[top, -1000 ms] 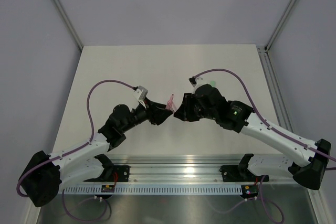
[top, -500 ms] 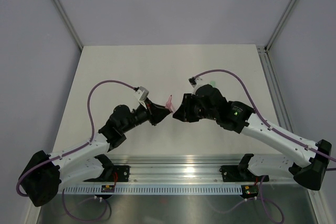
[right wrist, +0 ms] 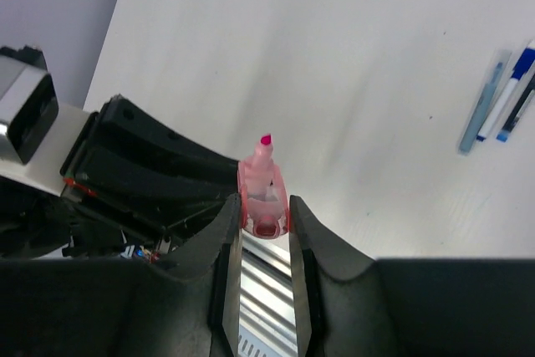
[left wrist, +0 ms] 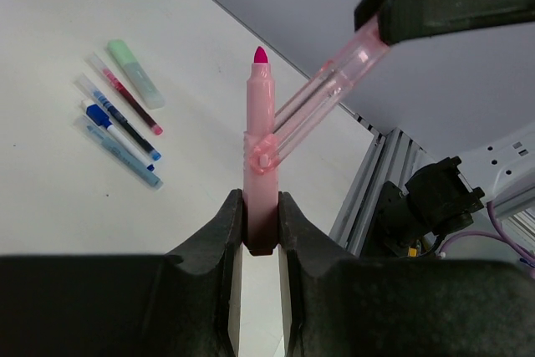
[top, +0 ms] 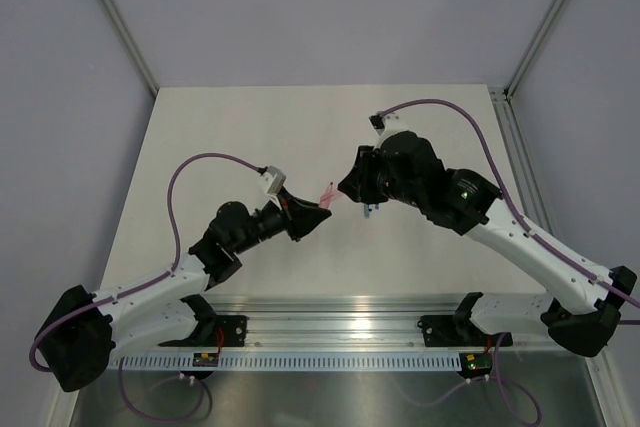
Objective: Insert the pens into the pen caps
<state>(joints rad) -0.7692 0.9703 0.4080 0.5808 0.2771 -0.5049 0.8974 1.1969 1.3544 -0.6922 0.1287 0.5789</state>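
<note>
Left tool (left wrist: pixel 261 215) narrow, clamped on the butt end of pink pen (left wrist: pixel 260 114). Pen is upright between the fingers and raised off the desk (left wrist: pixel 50 39), with its magenta tip bare. Pink cap (left wrist: pixel 322 94) comes in on a slant from the upper right. Its lower end crosses the pen barrel at the ridged collar, well below the tip, so it is not on the tip. Right tool (right wrist: pixel 264 205) narrow, pinching the cap's other end. From the right wrist, the pen tip pokes out just past the cap. Farther out, flat on the desk in one close group: light blue pen (left wrist: pixel 117 152), dark blue pens (left wrist: pixel 125 127), red pen (left wrist: pixel 125 94), mint cap (left wrist: pixel 135 85), roughly parallel.
</note>
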